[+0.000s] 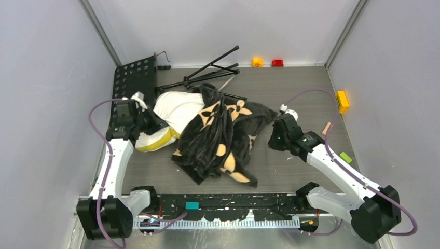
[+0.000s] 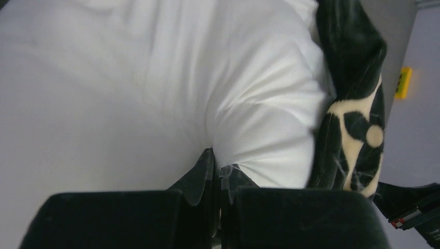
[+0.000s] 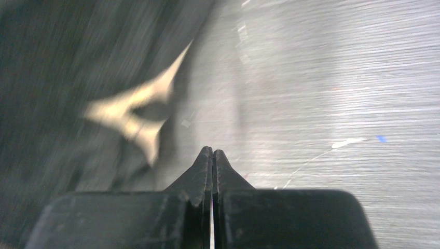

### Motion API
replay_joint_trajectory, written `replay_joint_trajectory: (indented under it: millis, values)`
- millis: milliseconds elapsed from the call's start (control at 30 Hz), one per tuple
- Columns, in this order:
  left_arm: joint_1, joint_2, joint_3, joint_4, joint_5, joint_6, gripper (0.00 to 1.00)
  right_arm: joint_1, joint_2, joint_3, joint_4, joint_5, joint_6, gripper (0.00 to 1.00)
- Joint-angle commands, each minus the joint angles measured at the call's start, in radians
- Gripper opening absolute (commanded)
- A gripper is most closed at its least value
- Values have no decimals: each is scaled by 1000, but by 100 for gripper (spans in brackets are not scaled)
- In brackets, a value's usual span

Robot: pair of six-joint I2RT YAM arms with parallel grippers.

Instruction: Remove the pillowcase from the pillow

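Pillow [image 1: 179, 109] lies on the table [image 1: 301, 98], its left half bared; I judge the job about half done. Pillowcase [image 1: 218, 140] bunches over its right end, not yet off. My left gripper [image 2: 217, 165] pinches pillow fabric; right gripper [image 3: 212, 153], jaws together, grips nothing.

Grey wood-grain worktop [image 1: 290, 93]. Cream pillow [image 1: 179, 109] lies at the left pincer [image 1: 154, 122]. Black flowered pillowcase [image 1: 218, 140] is heaped between the pincers, just beside the right pincer [image 1: 271, 141]. Beyond the left pincer: perforated plate [image 1: 136, 78], folded tripod [image 1: 210, 72]. Outboard of the right pincer: pink strip [image 1: 327, 128], green block [image 1: 345, 157], yellow block [image 1: 342, 101]. Far beyond it: orange block [image 1: 257, 62], red block [image 1: 277, 63].
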Motion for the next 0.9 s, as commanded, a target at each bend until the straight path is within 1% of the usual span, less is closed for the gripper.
replay_joint_trajectory:
  millis: [0,67,100,133,167,200,267,300,333,400,467,567,700,800,867]
  values:
    - [155,-84,-8,95,17,-75,0,-142,-52,41,19,219,84,0]
    - [177,-86,-8,82,36,-75,0,-275,-71,36,45,160,93,0]
    - [178,-88,-11,80,51,-79,0,-330,-80,35,67,102,80,0]
    - [178,-87,-19,95,81,-85,0,-361,-85,38,97,10,33,0]
    - [178,-85,-33,122,121,-95,0,-369,-80,49,115,-166,-14,6]
    - [178,-80,-45,152,159,-105,0,-369,-68,57,126,-300,-50,17]
    - [178,-62,-58,176,220,-123,0,-364,-31,57,151,-486,-63,44]
    - [178,-53,-64,186,238,-130,0,-347,-14,57,149,-520,-70,54]
    - [178,-42,-67,192,253,-134,0,-314,-6,59,131,-505,-81,61]
    - [178,-27,-78,211,276,-140,0,-187,-11,61,98,-391,-103,74]
    - [177,-17,-87,218,291,-144,0,-67,-7,61,92,-327,-99,82]
    - [175,-13,-93,222,302,-144,0,76,25,63,113,-326,-60,87]
    - [171,-20,-95,223,302,-142,0,263,37,77,127,-333,-60,89]
    - [168,-24,-95,223,301,-141,0,382,53,101,96,-327,-82,89]
    - [165,-24,-94,224,300,-143,0,445,88,114,62,-285,-91,89]
